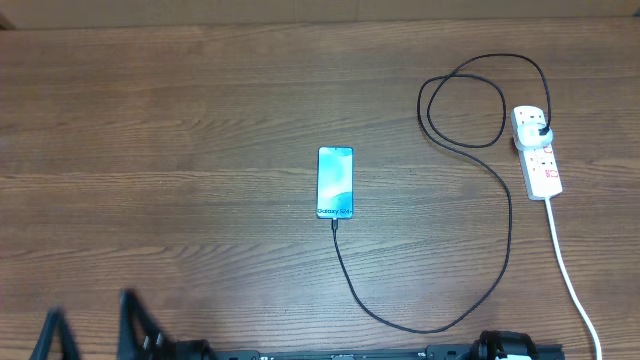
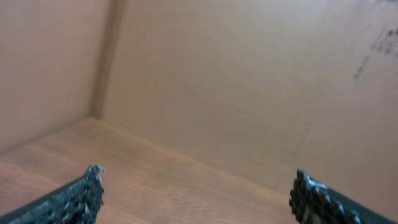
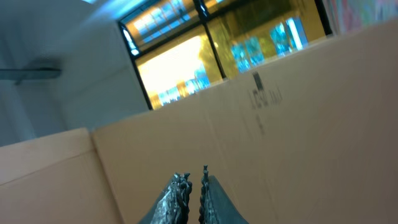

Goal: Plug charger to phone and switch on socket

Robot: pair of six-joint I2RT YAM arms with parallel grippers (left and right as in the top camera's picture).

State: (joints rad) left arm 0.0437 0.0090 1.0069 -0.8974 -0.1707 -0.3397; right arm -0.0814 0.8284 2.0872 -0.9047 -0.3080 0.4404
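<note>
The phone (image 1: 335,183), a slim glossy rectangle, lies mid-table on the grained wooden table (image 1: 150,150). The thin black charger (image 1: 500,270) meets its near end and loops to the white socket (image 1: 537,152). The left gripper (image 2: 199,190) has its ridged fingers spread wide; the right gripper (image 3: 193,180) is nearly pinched together, empty.

Left gripper (image 2: 198,179): two matte black fingers (image 2: 74,200) with knobbly, toothed edges, in the lower corners of the wrist frame. Right gripper (image 3: 193,177): dark grey serrated fingers (image 3: 175,198) with pale highlights, bottom centre. Overhead: black arm parts (image 1: 135,322) at lower left, white-topped joint (image 1: 508,346) at lower right.
</note>
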